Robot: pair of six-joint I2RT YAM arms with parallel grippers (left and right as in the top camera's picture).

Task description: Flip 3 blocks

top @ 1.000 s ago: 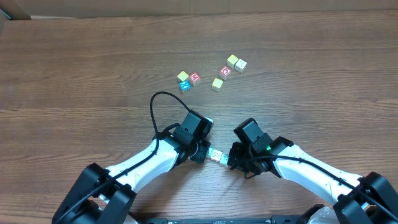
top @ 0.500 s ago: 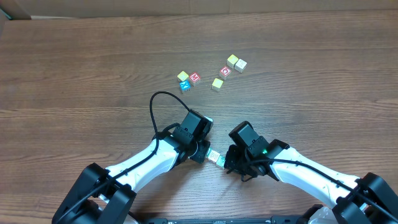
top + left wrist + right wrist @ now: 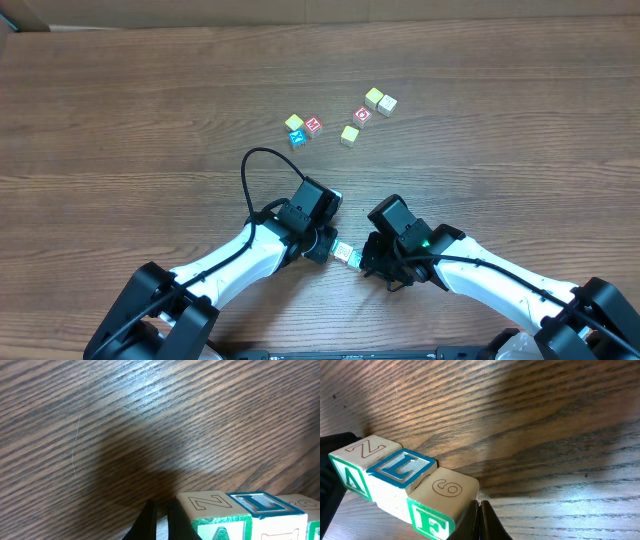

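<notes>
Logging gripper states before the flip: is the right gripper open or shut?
Shut. In the right wrist view, the right gripper has its two fingers meeting with no gap, tips against the F block at the row's end.

Left tool and right tool flank the blocks; seven loose cubes lie well beyond.
</notes>
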